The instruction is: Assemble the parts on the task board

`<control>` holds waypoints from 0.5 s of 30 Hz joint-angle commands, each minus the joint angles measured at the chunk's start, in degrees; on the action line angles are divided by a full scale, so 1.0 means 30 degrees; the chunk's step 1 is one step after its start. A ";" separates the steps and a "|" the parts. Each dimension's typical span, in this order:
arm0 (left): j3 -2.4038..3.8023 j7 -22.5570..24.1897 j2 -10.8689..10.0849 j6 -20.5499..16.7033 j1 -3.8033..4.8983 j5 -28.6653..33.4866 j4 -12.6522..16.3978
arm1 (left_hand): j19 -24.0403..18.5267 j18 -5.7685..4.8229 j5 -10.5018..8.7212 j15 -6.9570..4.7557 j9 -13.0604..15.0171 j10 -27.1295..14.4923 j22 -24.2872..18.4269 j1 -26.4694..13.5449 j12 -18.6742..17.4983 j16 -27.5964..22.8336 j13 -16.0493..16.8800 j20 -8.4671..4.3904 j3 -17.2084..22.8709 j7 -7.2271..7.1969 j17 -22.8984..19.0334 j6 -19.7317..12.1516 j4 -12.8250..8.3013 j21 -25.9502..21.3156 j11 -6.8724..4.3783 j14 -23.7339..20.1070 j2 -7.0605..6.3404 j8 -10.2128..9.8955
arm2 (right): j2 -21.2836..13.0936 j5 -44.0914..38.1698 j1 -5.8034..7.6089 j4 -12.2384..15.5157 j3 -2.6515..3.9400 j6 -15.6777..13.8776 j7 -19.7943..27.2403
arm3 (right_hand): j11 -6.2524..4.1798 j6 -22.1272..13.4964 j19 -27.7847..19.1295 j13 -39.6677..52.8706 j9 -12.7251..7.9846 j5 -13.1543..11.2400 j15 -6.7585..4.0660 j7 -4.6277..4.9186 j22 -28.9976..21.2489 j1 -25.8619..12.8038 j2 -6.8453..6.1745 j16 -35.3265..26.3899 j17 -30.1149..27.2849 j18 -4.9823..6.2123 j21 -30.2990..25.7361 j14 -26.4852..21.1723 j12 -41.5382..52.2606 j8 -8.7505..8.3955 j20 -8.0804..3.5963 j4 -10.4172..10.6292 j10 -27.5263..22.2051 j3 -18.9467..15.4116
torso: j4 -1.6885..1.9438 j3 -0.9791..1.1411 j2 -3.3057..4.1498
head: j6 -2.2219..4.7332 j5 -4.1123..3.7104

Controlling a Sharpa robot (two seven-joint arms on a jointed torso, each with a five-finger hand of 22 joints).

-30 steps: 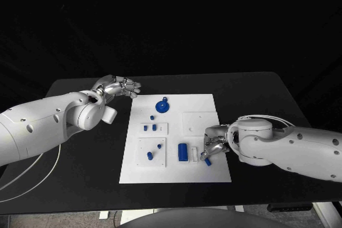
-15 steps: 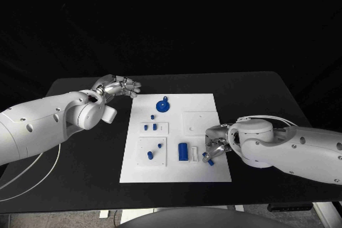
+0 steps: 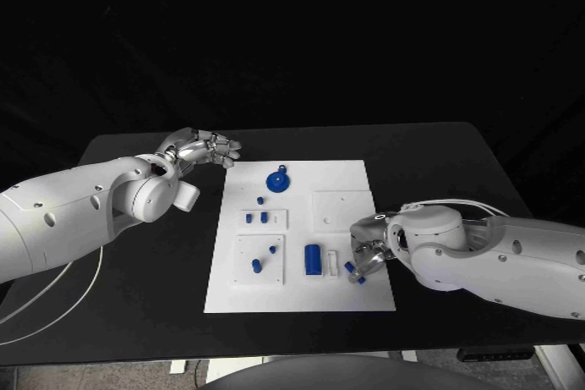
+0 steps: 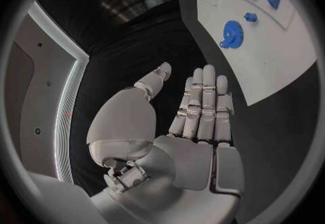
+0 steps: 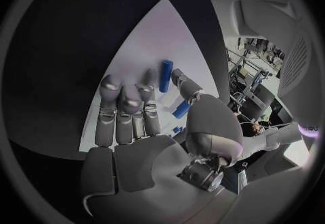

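Observation:
The white task board [image 3: 366, 174] lies mid-table. It carries a blue gear [image 3: 279, 182], also seen as the gear [image 4: 232, 34], two small blue pegs [image 3: 256, 218], two more pegs on a lower inset plate [image 3: 259, 274], and a blue cylinder [image 3: 314, 257] beside a white bar [image 3: 331, 263]. My right hand [image 3: 367, 248] hovers low over the board's right edge. Its fingers [image 5: 125, 110] are curled, and its thumb sits just beside a short blue peg [image 5: 181, 109] lying there; the peg does not look gripped. My left hand [image 3: 201, 146] hangs off the board's far left corner, fingers straight, holding nothing.
A raised white square plate [image 3: 340, 208] sits on the board just beyond my right hand. Bare black table [image 3: 451, 170] surrounds the board on both sides. My left forearm [image 3: 73, 208] lies over the table's left part.
My right hand and forearm have slid a little toward the board's near end, staying close to the short blue peg. The peg has barely moved. The left arm is still.

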 commanded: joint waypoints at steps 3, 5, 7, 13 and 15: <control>0.0007 0.0099 0.0016 0.0283 0.0012 -0.0120 0.0067 | 0.0039 -0.0070 -0.0059 0.0031 -0.0024 -0.0097 0.0028 -0.0150 -0.0079 -0.0091 0.0018 0.0125 -0.0014 0.0003 0.0025 -0.0193 0.0123 -0.0111 0.0010 0.0059 -0.0040 0.0033 | 0.0063 -0.1654 -0.0348 -0.0609 -0.0404 0.1977 -0.1003 | 0.0003 -0.1701 -0.0135 0.0037 -0.4061 0.0051 0.0085 0.1576 0.0179 0.0519 0.0052 -0.0084 -0.0010 0.0107 -0.0059 -0.0072 0.0050 -0.0514 0.0002 -0.0151 -0.0156 -0.0030 | 0.0026 -0.0006 0.0010 | -0.0060 -0.0007; 0.0007 0.0099 0.0027 0.0283 0.0012 -0.0171 0.0062 | 0.0039 -0.0070 -0.0059 0.0031 -0.0024 -0.0096 0.0030 -0.0150 -0.0078 -0.0092 0.0019 0.0125 -0.0014 0.0003 0.0027 -0.0193 0.0124 -0.0112 0.0010 0.0060 -0.0041 0.0033 | 0.0138 -0.1861 -0.0359 -0.0662 -0.0444 0.1840 -0.1003 | 0.0001 -0.1702 -0.0132 0.0043 -0.4047 0.0051 0.0084 0.1574 0.0191 0.0768 0.0113 -0.0083 -0.0009 0.0107 -0.0052 -0.0073 0.0064 -0.0495 0.0000 -0.0264 -0.0161 0.0020 | 0.0021 0.0001 0.0009 | -0.0061 -0.0025; 0.0007 0.0107 0.0034 0.0278 0.0012 -0.0200 0.0065 | 0.0040 -0.0069 -0.0058 0.0031 -0.0024 -0.0096 0.0032 -0.0148 -0.0078 -0.0094 0.0019 0.0125 -0.0013 0.0003 0.0030 -0.0194 0.0125 -0.0114 0.0010 0.0061 -0.0039 0.0033 | 0.0201 -0.1952 -0.0372 -0.0709 -0.0481 0.1730 -0.1009 | -0.0006 -0.1686 -0.0115 0.0048 -0.4030 0.0050 0.0078 0.1567 0.0198 0.1036 0.0357 -0.0076 -0.0007 0.0107 -0.0044 -0.0061 0.0086 -0.0468 -0.0001 -0.0378 -0.0143 0.0098 | 0.0022 -0.0001 0.0010 | -0.0056 -0.0033; 0.0007 0.0090 0.0023 0.0290 0.0012 -0.0222 0.0080 | 0.0041 -0.0069 -0.0057 0.0030 -0.0024 -0.0096 0.0036 -0.0145 -0.0078 -0.0097 0.0020 0.0125 -0.0011 0.0003 0.0037 -0.0195 0.0129 -0.0117 0.0009 0.0064 -0.0034 0.0034 | 0.0276 -0.2655 -0.0375 -0.0867 -0.0616 0.1408 -0.1016 | -0.0029 -0.1662 -0.0081 0.0036 -0.4011 0.0048 0.0054 0.1545 0.0208 0.2744 0.1350 -0.0064 -0.0010 0.0103 -0.0042 -0.0012 0.0120 -0.0414 -0.0030 -0.1222 -0.0098 0.1040 | 0.0032 -0.0014 0.0004 | -0.0083 -0.0066; 0.0007 0.0077 0.0017 0.0301 0.0012 -0.0224 0.0087 | 0.0042 -0.0068 -0.0056 0.0030 -0.0025 -0.0096 0.0037 -0.0142 -0.0077 -0.0097 0.0020 0.0124 -0.0010 0.0003 0.0040 -0.0195 0.0130 -0.0118 0.0009 0.0065 -0.0031 0.0034 | 0.0310 -0.2954 -0.0375 -0.0995 -0.0649 0.1334 -0.1029 | -0.0020 -0.1654 -0.0074 0.0027 -0.4014 0.0050 0.0065 0.1554 0.0212 0.2961 0.1487 -0.0065 -0.0013 0.0103 -0.0041 -0.0001 0.0123 -0.0404 0.0007 -0.1379 -0.0086 0.1232 | 0.0020 -0.0012 0.0003 | -0.0101 -0.0056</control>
